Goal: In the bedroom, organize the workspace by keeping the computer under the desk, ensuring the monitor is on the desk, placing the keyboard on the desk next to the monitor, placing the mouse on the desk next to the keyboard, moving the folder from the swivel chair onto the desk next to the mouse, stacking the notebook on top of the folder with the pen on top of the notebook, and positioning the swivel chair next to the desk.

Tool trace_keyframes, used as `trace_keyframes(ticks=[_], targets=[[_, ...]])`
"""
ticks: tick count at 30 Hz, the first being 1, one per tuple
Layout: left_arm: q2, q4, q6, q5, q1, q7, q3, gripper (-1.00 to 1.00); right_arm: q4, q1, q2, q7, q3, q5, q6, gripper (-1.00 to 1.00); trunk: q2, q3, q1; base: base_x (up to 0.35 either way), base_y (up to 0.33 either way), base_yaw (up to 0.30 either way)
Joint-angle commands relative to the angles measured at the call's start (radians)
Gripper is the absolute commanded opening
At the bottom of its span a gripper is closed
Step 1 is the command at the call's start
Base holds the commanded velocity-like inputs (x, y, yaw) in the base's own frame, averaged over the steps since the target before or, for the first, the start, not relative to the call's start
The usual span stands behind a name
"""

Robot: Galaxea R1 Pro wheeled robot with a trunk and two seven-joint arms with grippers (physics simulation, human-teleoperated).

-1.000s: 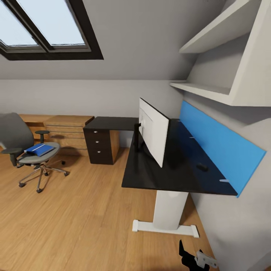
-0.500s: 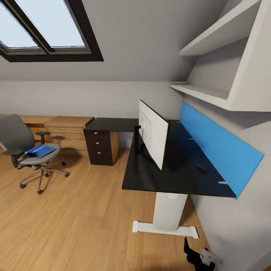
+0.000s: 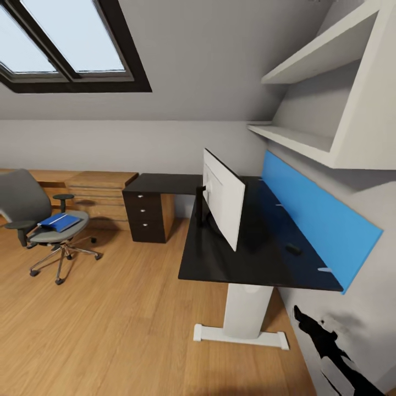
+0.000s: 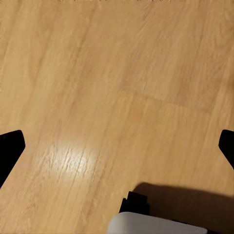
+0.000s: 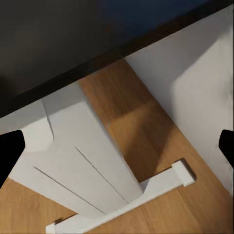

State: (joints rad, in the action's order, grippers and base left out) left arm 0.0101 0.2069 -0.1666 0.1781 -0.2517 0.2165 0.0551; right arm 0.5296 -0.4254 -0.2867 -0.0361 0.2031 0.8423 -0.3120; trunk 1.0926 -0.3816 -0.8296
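Apparently wide-spread, the right hand (image 5: 117, 141) overlooks the desk (image 5: 58, 39) leg.

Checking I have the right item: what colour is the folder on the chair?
Bright blue folder, on the grey chair seat; head view shows it best.

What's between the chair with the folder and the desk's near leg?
In the head view, only bare wood floor separates the chair, carrying the folder, from the desk's white leg.
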Motion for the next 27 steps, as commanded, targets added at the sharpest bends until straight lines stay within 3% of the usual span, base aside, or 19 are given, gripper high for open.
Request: trace_keyframes(ticks=[1, 4, 6, 7, 9, 10, 13, 17, 19, 21, 27], targets=[[0.000, -0.001, -0.004, 0.009, 0.000, 0.003, 0.006, 1.00, 0.037, -0.001, -0.008, 0.040, 0.007, 0.011, 0.014, 1.00, -0.007, 0.002, 0.004, 0.000, 0.000, 0.000], [0.001, -0.001, -0.009, 0.009, -0.001, 0.003, 0.006, 1.00, 0.233, -0.001, -0.026, 0.274, 0.008, -0.011, 0.108, 1.00, -0.028, 0.011, 0.015, 0.000, 0.000, 0.000], [0.001, -0.001, -0.018, 0.009, -0.001, 0.003, 0.006, 1.00, 0.305, -0.001, -0.029, 0.360, 0.010, -0.040, 0.147, 1.00, -0.042, 0.018, 0.023, 0.000, 0.000, 0.000], [0.001, -0.001, -0.031, 0.009, -0.001, 0.003, 0.005, 1.00, 0.358, -0.001, -0.029, 0.429, 0.010, -0.082, 0.188, 1.00, -0.049, 0.021, 0.027, 0.000, 0.000, 0.000], [0.001, -0.001, -0.047, 0.008, -0.001, 0.003, 0.005, 1.00, 0.396, -0.001, -0.029, 0.476, 0.010, -0.131, 0.223, 1.00, -0.063, 0.027, 0.035, 0.000, 0.000, 0.000], [0.001, -0.001, -0.063, 0.007, -0.001, 0.003, 0.006, 1.00, 0.422, -0.001, -0.028, 0.505, 0.010, -0.180, 0.250, 1.00, -0.070, 0.030, 0.038, 0.000, 0.000, 0.000], [0.000, -0.001, -0.081, 0.007, -0.001, 0.003, 0.006, 1.00, 0.444, -0.001, -0.027, 0.527, 0.012, -0.238, 0.272, 1.00, -0.070, 0.030, 0.038, 0.000, 0.000, 0.000], [-0.001, -0.001, -0.112, 0.005, -0.001, 0.002, 0.009, 1.00, 0.459, 0.002, 0.007, 0.503, 0.029, -0.325, 0.236, 1.00, -0.070, 0.030, 0.038, 0.000, 0.000, 0.000], [-0.001, -0.001, -0.118, 0.005, 0.000, 0.002, 0.009, 1.00, 0.459, 0.003, 0.013, 0.497, 0.033, -0.350, 0.223, 1.00, -0.070, 0.030, 0.038, 0.000, 0.000, 0.000], [-0.001, -0.001, -0.122, 0.005, -0.001, 0.003, 0.009, 1.00, 0.460, 0.003, 0.017, 0.494, 0.036, -0.373, 0.214, 1.00, -0.070, 0.030, 0.038, 0.034, -0.020, 0.000], [0.000, -0.002, -0.123, 0.005, -0.001, 0.004, 0.008, 1.00, 0.458, 0.004, 0.019, 0.493, 0.036, -0.386, 0.193, 1.00, -0.070, 0.030, 0.038, 0.183, -0.105, 0.000]])
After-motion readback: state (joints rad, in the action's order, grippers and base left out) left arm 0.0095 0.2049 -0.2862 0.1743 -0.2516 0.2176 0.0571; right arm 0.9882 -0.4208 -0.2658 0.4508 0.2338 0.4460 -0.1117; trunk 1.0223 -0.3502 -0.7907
